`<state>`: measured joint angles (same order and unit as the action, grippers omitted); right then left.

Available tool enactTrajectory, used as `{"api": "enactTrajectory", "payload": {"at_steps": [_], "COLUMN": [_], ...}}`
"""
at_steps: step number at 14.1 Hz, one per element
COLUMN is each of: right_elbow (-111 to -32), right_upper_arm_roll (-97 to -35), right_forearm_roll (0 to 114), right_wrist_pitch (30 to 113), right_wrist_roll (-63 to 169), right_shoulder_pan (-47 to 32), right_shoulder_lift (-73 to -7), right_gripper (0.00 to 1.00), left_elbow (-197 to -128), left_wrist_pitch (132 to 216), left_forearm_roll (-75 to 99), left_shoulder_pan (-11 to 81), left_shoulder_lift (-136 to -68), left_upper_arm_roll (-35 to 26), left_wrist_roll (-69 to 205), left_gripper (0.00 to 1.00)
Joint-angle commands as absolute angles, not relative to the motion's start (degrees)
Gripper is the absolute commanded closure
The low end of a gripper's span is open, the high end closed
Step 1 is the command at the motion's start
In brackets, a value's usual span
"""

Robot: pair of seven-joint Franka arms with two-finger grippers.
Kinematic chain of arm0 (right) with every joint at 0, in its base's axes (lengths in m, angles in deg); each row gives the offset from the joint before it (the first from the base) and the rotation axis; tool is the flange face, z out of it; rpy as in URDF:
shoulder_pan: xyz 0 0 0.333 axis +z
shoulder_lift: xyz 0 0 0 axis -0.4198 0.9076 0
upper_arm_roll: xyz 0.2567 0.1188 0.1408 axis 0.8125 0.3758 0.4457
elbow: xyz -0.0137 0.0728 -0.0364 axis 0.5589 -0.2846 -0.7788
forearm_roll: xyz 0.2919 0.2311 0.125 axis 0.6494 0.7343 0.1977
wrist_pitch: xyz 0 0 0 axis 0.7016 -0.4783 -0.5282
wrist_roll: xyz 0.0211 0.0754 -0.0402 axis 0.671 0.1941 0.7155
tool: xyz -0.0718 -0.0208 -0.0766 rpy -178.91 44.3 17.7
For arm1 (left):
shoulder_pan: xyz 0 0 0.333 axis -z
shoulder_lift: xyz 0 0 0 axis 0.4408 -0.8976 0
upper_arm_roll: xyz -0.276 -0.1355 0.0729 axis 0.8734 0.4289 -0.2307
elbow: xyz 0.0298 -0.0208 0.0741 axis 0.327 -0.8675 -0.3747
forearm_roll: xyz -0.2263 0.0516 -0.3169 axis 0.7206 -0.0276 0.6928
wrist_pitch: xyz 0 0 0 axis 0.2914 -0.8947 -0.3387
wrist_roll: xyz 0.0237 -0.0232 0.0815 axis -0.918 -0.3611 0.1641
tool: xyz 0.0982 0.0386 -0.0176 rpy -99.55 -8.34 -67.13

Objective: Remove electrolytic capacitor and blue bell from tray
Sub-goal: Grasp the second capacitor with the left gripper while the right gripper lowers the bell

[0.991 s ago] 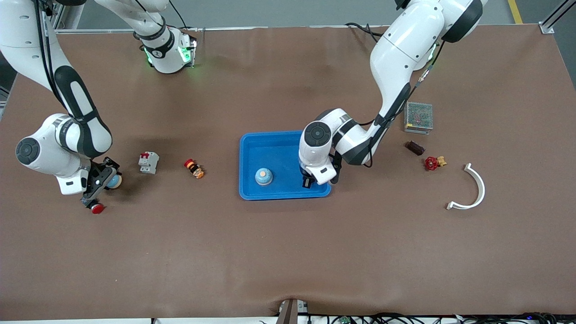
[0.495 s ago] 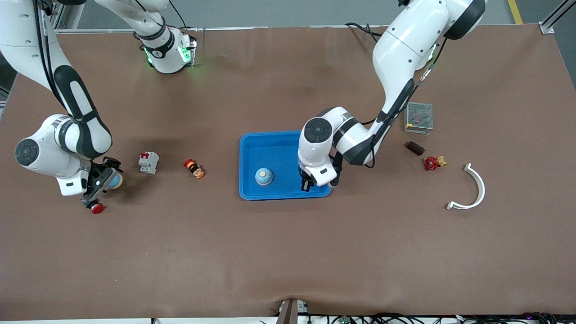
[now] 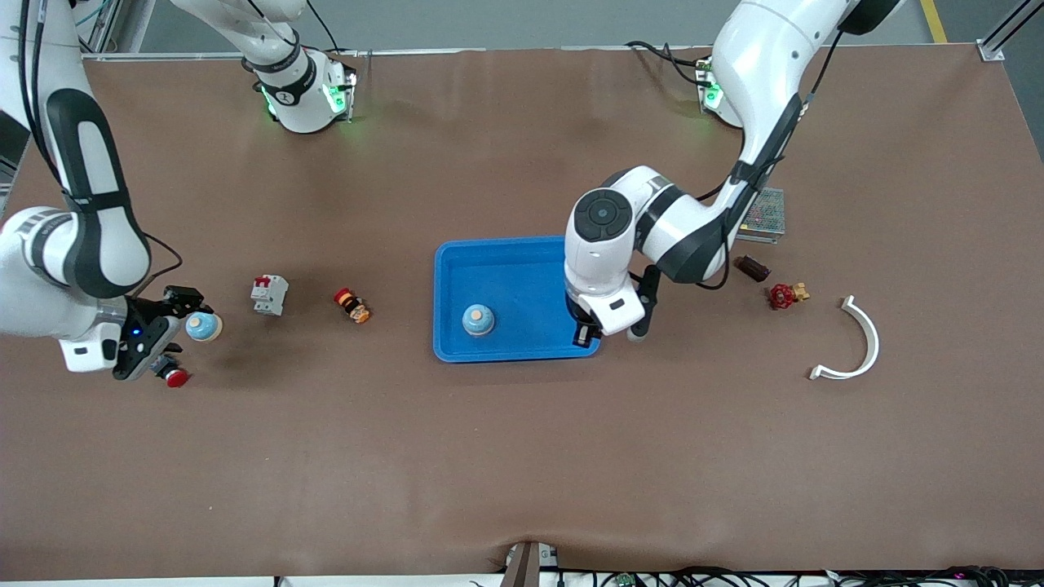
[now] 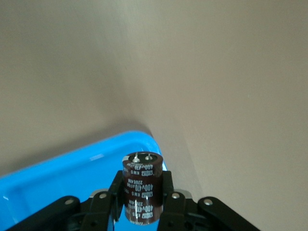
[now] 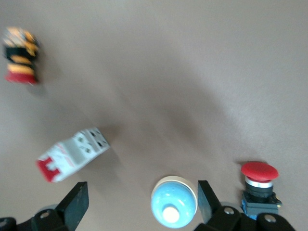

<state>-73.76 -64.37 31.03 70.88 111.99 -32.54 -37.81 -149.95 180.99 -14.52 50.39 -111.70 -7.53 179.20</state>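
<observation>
While the front view shows the left hand over the tray rim toward the left arm's end, 1 bell remains inside. Left wrist view: clenched on the upright capacitor. Right wrist view: right hand released, straddling a second bell on the counter.

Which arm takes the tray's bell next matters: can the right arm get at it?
Probably yes: the bell stands uncovered in the tray, the right gripper is open, and the left gripper, shut on the capacitor, hangs over the tray's rim, clear of the bell.
</observation>
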Motion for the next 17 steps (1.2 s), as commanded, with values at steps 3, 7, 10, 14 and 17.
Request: {"api": "enactTrajectory", "payload": {"at_steps": [3, 7, 10, 14, 17], "right_elbow": [-66.3, -66.3, -66.2, -64.6, -64.3], "right_upper_arm_roll": [-64.3, -64.3, -64.0, -63.7, -63.8], "right_forearm_roll": [31.3, 31.6, 32.1, 32.6, 33.0], "right_wrist_pitch": [61.8, 60.2, 60.1, 61.2, 64.9], "right_wrist_roll": [97.4, 82.1, 70.6, 53.4, 41.9], "right_shoulder_pan": [-27.8, -22.5, -19.0, -13.7, -9.2], "right_shoulder_lift": [-40.1, -43.3, -44.2, -43.8, -43.6], "right_gripper": [0.00, 0.00, 0.00, 0.00, 0.00], "left_elbow": [-151.9, -151.9, -152.5, -153.6, -153.7], "left_wrist_pitch": [173.8, 170.1, 166.1, 166.1, 166.1], "left_forearm_roll": [-14.4, -10.7, -10.2, -10.2, -10.3], "left_shoulder_pan": [45.1, 40.1, 36.2, 29.9, 26.9], "left_shoulder_lift": [-106.4, -106.0, -106.2, -106.8, -106.9], "left_upper_arm_roll": [-6.3, -6.2, -6.1, -6.1, -6.2], "left_wrist_roll": [169.2, 159.3, 151.6, 136.5, 129.1], "left_gripper": [1.00, 1.00, 1.00, 1.00, 1.00]}}
